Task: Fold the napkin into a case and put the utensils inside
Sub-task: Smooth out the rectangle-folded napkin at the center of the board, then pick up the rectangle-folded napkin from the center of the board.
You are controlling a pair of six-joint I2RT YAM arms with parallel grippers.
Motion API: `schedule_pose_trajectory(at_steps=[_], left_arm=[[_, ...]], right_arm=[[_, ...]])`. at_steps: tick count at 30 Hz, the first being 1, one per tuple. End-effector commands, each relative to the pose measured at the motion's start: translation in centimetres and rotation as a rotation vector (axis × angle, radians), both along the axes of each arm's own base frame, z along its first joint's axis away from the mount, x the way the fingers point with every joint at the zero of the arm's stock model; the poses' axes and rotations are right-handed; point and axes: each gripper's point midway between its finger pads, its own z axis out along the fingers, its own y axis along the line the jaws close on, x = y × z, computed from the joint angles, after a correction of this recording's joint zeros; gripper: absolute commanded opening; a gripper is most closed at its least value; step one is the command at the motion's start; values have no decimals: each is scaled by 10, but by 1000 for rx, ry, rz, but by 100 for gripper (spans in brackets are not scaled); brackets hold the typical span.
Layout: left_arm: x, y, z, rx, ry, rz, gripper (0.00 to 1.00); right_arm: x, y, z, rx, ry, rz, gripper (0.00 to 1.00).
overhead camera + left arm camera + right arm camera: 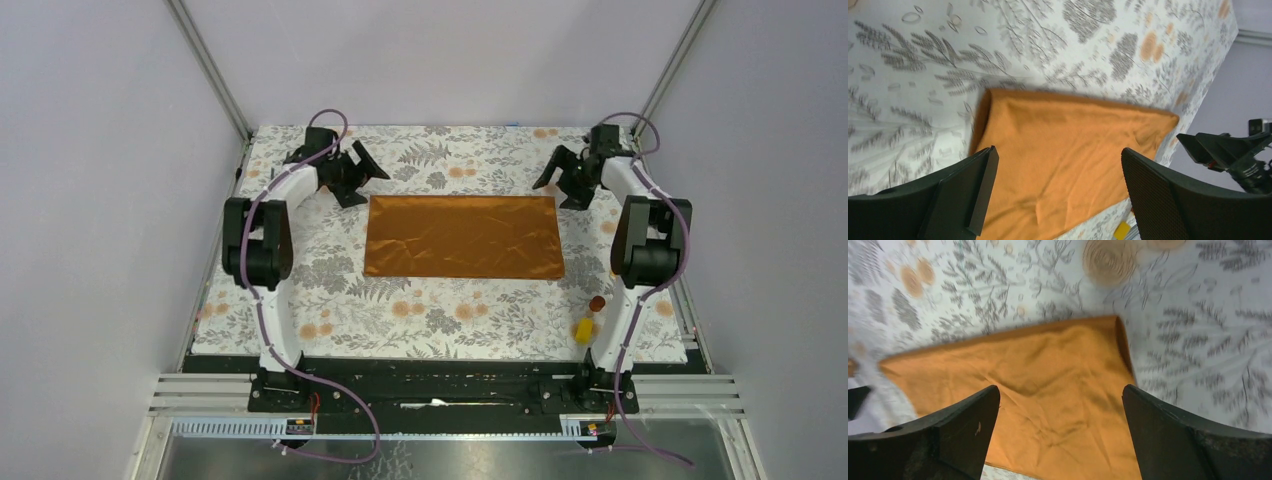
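The rust-orange napkin [462, 237] lies flat as a wide rectangle in the middle of the floral tablecloth [440, 318]. My left gripper [362, 185] hovers open just beyond its far-left corner. In the left wrist view the napkin [1083, 120] shows between the spread fingers of that gripper [1058, 155], which hold nothing. My right gripper [558, 192] stands open by the far-right corner. Its wrist view shows the napkin [1048, 355] under the empty gripper [1060, 390]. A copper-brown spoon bowl [597, 303] peeks out beside the right arm; the other utensils are hidden.
A small yellow block [582, 328] sits next to the spoon bowl near the right arm's base, and also shows past the napkin's edge as a yellow block [1122, 230]. Grey walls and metal frame posts close in the table on three sides.
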Motion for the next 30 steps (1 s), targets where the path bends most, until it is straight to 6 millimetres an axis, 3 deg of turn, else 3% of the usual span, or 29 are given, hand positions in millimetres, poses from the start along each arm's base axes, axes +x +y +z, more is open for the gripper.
schedule_pose_trajectory(at_steps=[1, 4, 8, 12, 14, 19, 30], left_arm=[[-25, -10, 92, 75, -192, -102, 99], [-46, -26, 113, 92, -246, -169, 99], [-63, -48, 148, 121, -342, -237, 99], [-73, -58, 162, 140, -387, -261, 99], [-74, -56, 162, 146, -383, -259, 99], [-76, -57, 170, 130, -395, -265, 99], [-74, -55, 166, 65, -368, -269, 99]], right_arm=[[-61, 0, 25, -311, 183, 94, 100], [-83, -5, 14, -347, 253, 105, 88], [-85, -18, 13, -419, 262, 106, 76], [-87, -17, 4, -417, 304, 136, 63], [-89, -6, -1, -426, 313, 176, 62], [-93, -6, -18, -429, 357, 199, 64], [-106, 4, -42, -446, 414, 240, 69]])
